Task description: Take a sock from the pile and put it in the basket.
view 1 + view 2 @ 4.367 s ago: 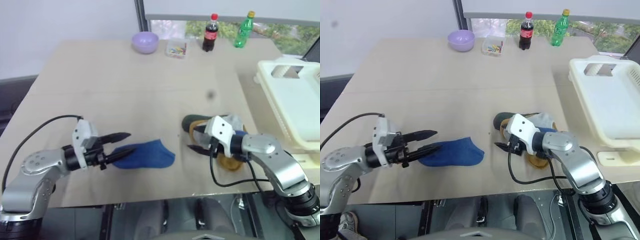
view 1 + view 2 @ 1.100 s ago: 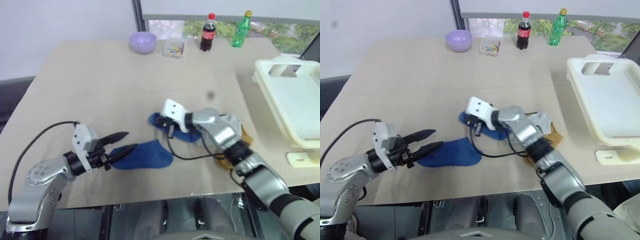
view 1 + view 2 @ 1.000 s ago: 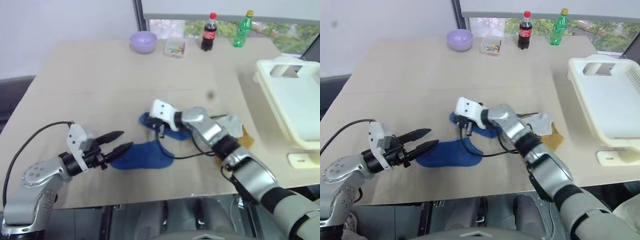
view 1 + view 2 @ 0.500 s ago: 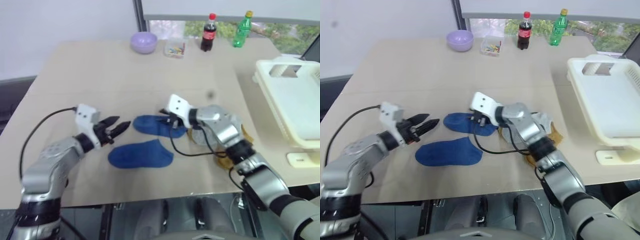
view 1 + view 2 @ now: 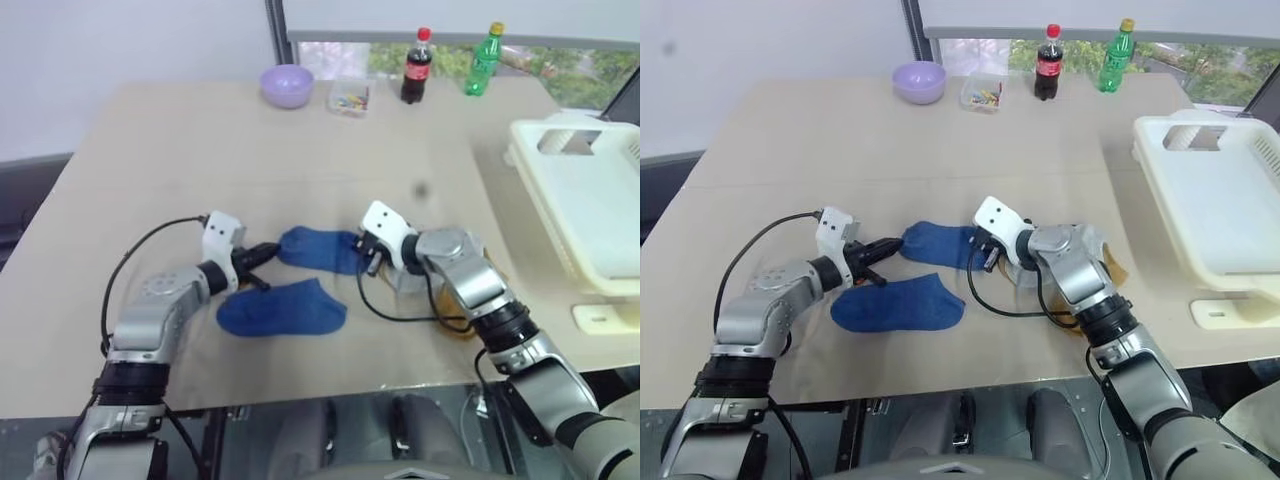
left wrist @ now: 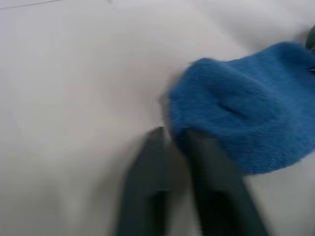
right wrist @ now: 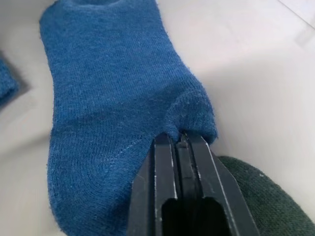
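Starting at the worktop's left half, your left gripper (image 5: pixel 262 252) is resting with its jaws together at the toe end of the medium-blue knit ankle sock (image 5: pixel 322 250); the left wrist view is showing the tips at the edge of the fabric, but you cannot tell whether any knit is caught between them. A second matching blue sock (image 5: pixel 282 307) is lying flat just nearer the front edge. The sock itself is lying flat near the middle of the beige worktop (image 5: pixel 200 150), well apart from the basket. Your right gripper (image 7: pixel 179 142) is pinching the sock's other end, jaws clamped on a fold of blue knit, right beside the small pile of grey, mustard and dark green socks (image 5: pixel 460 262). At the right edge, the large cream-white slotted plastic basket (image 5: pixel 585 200) is waiting. So you are only gripping: lifting, carrying across to the right and releasing are all left to do.
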Motion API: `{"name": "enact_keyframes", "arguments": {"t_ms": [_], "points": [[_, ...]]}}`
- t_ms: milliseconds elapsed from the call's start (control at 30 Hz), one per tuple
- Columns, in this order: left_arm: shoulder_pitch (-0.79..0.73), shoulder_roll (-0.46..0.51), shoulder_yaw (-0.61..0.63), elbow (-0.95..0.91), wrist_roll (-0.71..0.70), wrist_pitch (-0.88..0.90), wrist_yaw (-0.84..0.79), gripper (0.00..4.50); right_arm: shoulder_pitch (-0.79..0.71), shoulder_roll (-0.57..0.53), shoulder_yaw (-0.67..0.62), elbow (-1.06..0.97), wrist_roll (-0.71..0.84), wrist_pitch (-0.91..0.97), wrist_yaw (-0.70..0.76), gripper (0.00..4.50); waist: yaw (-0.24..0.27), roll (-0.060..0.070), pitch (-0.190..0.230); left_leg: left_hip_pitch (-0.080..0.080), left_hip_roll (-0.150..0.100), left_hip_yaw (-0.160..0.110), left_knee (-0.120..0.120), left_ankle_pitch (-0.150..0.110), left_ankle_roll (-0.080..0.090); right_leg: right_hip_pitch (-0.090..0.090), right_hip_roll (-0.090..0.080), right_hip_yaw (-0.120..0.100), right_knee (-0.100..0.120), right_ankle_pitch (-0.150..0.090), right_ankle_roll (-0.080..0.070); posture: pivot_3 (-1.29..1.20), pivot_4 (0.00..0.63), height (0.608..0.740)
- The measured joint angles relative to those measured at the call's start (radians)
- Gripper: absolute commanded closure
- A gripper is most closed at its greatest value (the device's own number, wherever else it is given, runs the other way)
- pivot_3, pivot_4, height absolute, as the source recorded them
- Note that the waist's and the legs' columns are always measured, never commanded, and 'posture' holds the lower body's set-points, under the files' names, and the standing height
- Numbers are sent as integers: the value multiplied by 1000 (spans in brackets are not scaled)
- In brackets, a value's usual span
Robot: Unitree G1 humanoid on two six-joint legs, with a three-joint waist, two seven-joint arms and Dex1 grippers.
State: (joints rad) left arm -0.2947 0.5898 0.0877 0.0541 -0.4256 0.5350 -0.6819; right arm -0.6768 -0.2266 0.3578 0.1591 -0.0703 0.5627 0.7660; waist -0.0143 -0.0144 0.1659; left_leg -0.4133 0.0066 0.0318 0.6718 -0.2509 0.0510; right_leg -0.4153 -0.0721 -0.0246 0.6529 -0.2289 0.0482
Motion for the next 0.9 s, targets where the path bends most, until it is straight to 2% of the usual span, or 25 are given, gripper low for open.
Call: {"name": "enact_keyframes", "arguments": {"t_ms": [67,200,333,567,733,900], "points": [[10,-18,30,-3,-19,0,-2,4436,-1,1,0,0,2,-3,0,4500,0,0,0,0,0,0,0,0,0,0,0,0,0,0,0,0,150,740],[77,-49,152,-94,-161,10,-37,4436,-3,-7,-1,-14,14,-20,15,4500,-4,0,0,-2,1,0,0,0,-1,-2,0,1,0,0,0,0,150,740],[147,-27,266,-244,-303,63,-58,4436,-12,-8,0,-100,52,-13,58,4500,-4,0,0,-1,2,0,0,0,0,-2,-2,1,0,0,0,0,150,740],[267,-8,365,-372,-454,154,-37,4436,-39,-6,13,-150,77,0,83,4500,0,0,0,-1,1,-1,0,0,0,-2,-6,-1,0,0,-1,0,150,740],[301,26,334,-384,-390,134,-19,4436,-42,6,27,-47,65,-79,68,4500,2,0,0,-1,0,-1,-1,0,0,-1,-3,-2,0,-1,-1,0,150,740],[174,-58,224,-335,-298,95,68,4436,-105,33,57,260,-15,-287,-21,4500,0,0,0,0,-2,-1,0,1,-1,0,-3,-1,0,0,-1,0,150,740]]}}
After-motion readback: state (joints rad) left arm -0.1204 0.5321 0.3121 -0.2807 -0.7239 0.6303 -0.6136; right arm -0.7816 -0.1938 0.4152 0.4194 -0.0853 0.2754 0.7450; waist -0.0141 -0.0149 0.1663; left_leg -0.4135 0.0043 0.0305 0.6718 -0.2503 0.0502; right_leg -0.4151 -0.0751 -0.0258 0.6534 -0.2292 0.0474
